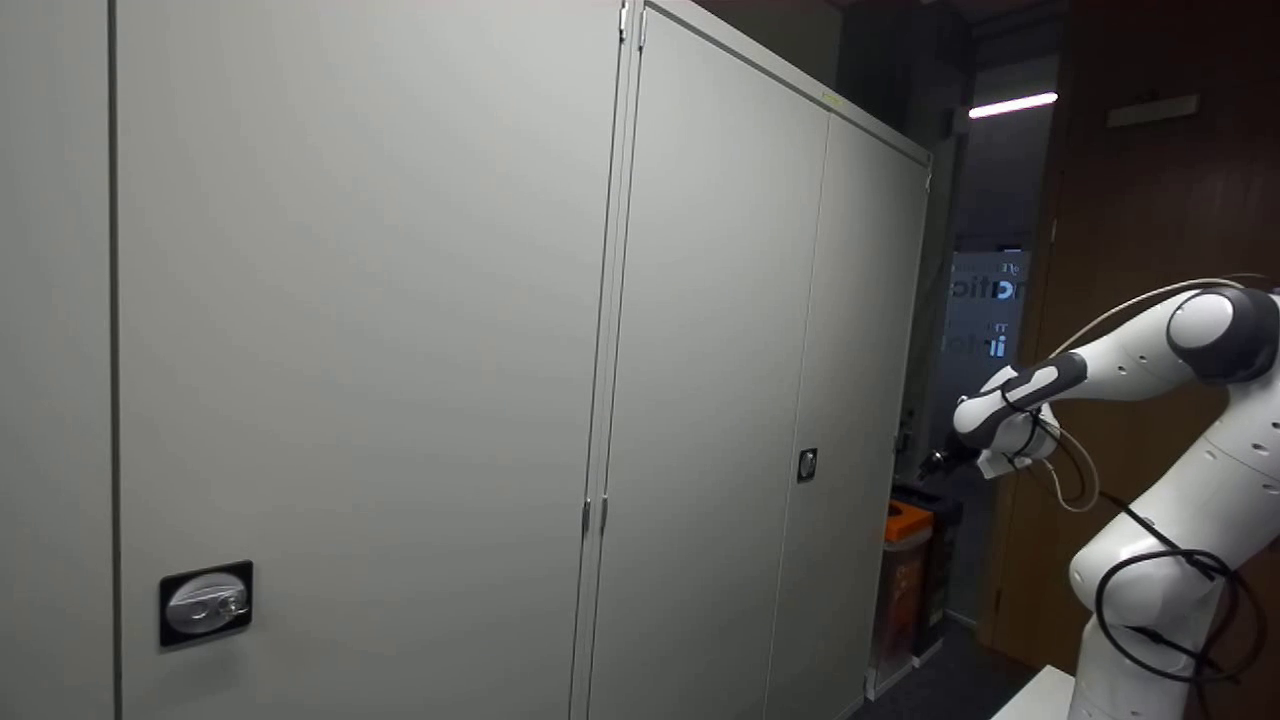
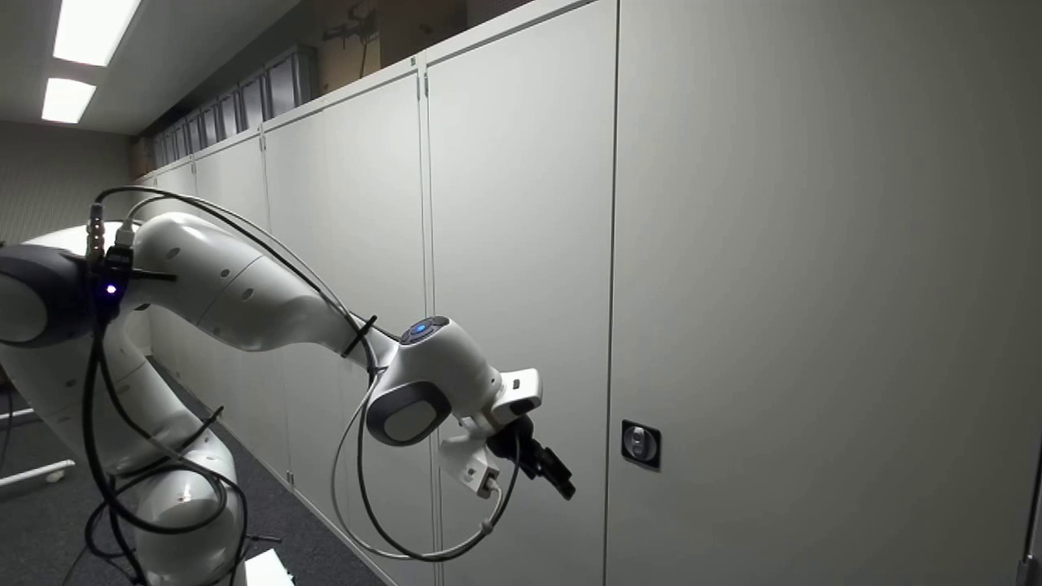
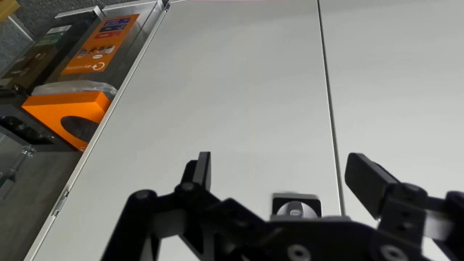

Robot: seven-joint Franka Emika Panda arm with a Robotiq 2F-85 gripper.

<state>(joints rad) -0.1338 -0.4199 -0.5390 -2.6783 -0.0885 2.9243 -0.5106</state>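
None of the cabinet doors (image 2: 521, 244) in view stands ajar. As far as can be judged, no handling has begun: the jaws hang before the closed doors, and neither touch nor grip is made yet. They are spread wide, their two black fingers (image 3: 366, 183) well apart with nothing held between them. Nearest is a silver turn latch (image 3: 296, 208), just beside a door seam (image 3: 331, 112) in the wrist view, where the base of the jaws hides part of it; the latch appears free of contact.

Counted out, one robot arm (image 2: 260, 301) shows in both exterior views. Turn latches seem to come to two: in an exterior view, a farther latch (image 1: 807, 465), apparently this same one, and a nearer latch (image 1: 205, 603), well apart from it. Two bins stand past the end of the doors: one orange-topped recycling bin (image 3: 69, 105) and, just beside it, one dark bin (image 3: 43, 54). Two ceiling lights (image 2: 96, 32) glow in an exterior view, and grey storage boxes (image 2: 281, 85) stand in a row above the doors, too foreshortened to count with confidence.
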